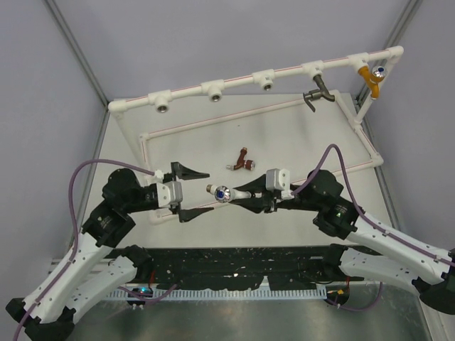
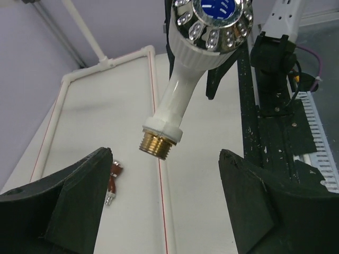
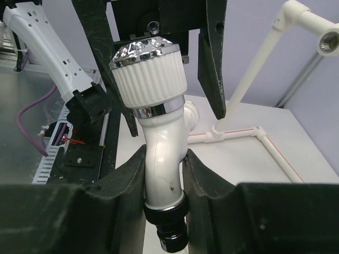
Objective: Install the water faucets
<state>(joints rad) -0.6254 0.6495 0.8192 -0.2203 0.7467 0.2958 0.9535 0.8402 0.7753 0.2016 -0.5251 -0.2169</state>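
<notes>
My right gripper [image 1: 247, 196] is shut on the white plastic faucet [image 1: 231, 192] and holds it above the table. In the right wrist view the gripper [image 3: 164, 174] clamps the faucet body [image 3: 161, 153] just above its black nozzle. The blue-and-silver knob [image 2: 214, 21] faces up and the brass thread [image 2: 157, 144] points toward my left gripper [image 1: 195, 192]. That gripper is open and empty, its fingers either side of the faucet's end without touching it. The left wrist view shows the gripper [image 2: 167, 206] below the thread. The reddish-brown faucet [image 1: 243, 162] lies on the table, also visible in the left wrist view [image 2: 112, 182].
A white pipe frame [image 1: 213, 89] with several tee sockets runs along the back and right of the table. A grey metal tap [image 1: 318, 92] and an orange tap [image 1: 371, 77] sit in its right-hand sockets. A low pipe [image 1: 213, 121] with a red line lies on the table.
</notes>
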